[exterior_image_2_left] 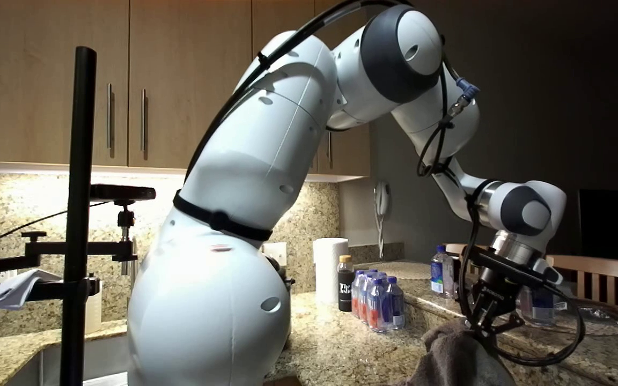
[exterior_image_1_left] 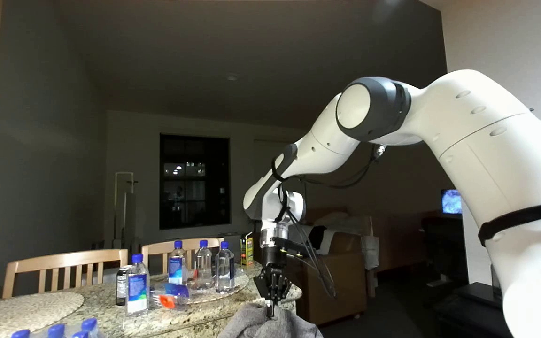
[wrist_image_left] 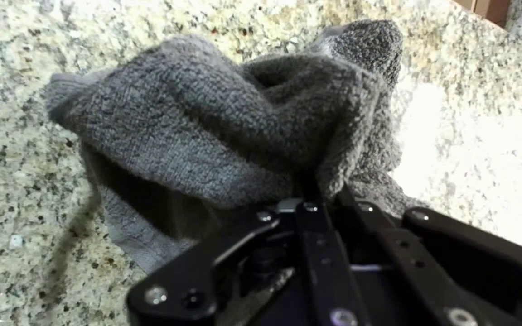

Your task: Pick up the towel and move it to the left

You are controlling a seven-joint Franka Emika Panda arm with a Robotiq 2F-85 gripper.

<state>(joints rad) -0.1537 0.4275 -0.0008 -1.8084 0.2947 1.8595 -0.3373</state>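
The grey towel (wrist_image_left: 188,122) is bunched and folded over the speckled stone counter in the wrist view. It also shows at the bottom edge of both exterior views (exterior_image_1_left: 263,325) (exterior_image_2_left: 462,356), where its lower part is cut off. My gripper (wrist_image_left: 326,188) points down with its fingers close together and a fold of the towel pinched between them. In both exterior views the fingertips (exterior_image_1_left: 271,307) (exterior_image_2_left: 479,328) sit at the top of the towel, which peaks up around them. The towel's lowest part touches the counter.
A raised counter (exterior_image_1_left: 195,312) beside the towel holds several water bottles (exterior_image_1_left: 137,286), a can (exterior_image_1_left: 121,285) and a placemat (exterior_image_1_left: 26,310). On the lower counter (exterior_image_2_left: 336,356) stand a bottle pack (exterior_image_2_left: 376,300), a dark bottle (exterior_image_2_left: 345,284) and a paper towel roll (exterior_image_2_left: 330,268).
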